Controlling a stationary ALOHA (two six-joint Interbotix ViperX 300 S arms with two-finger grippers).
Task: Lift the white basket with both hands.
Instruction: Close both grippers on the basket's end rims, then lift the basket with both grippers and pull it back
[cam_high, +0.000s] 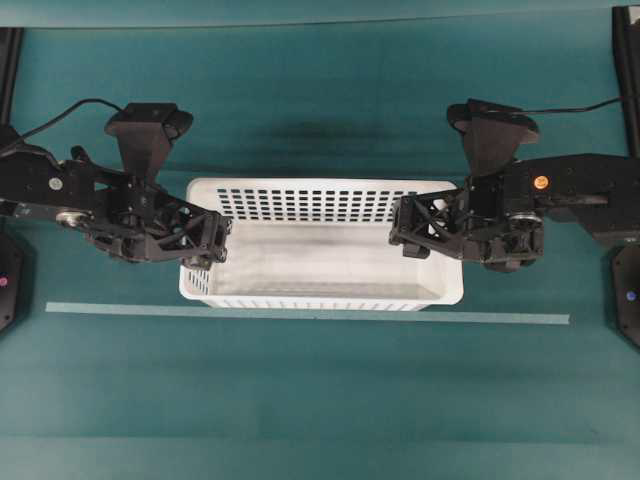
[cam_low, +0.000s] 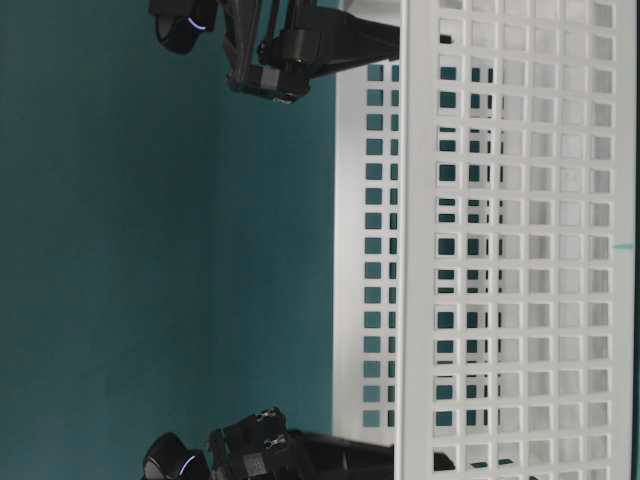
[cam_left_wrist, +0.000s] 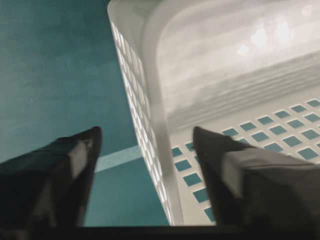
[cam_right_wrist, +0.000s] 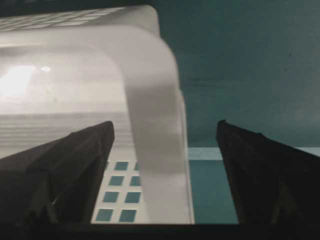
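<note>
While sitting flat on the teal table (cam_high: 320, 400), just behind a pale tape line (cam_high: 300, 314), the white basket (cam_high: 320, 255) is waiting between both arms, long sides running across the overhead view, floor bare. Straddling the left end wall: the left gripper (cam_left_wrist: 145, 150), fingers spread, one finger (cam_left_wrist: 75, 160) outside over the table and the other (cam_left_wrist: 220, 160) inside over the perforated wall, rim showing in the gap with daylight on both sides, so not yet pinching. Straddling the right end wall likewise: the right gripper (cam_right_wrist: 165, 145), fingers apart, one inside the basket, one outside, broad rounded rim passing between without contact. Judging the step: positioning for the grasp, with the lift not begun, the basket resting on the table. Calling next for: closing both pairs of fingers onto the end walls below the rim, roughly together, then raising both arms at a matched pace. Risking otherwise: a tilting or slipping basket, thin perforated plastic flexing under uneven pull.
</note>
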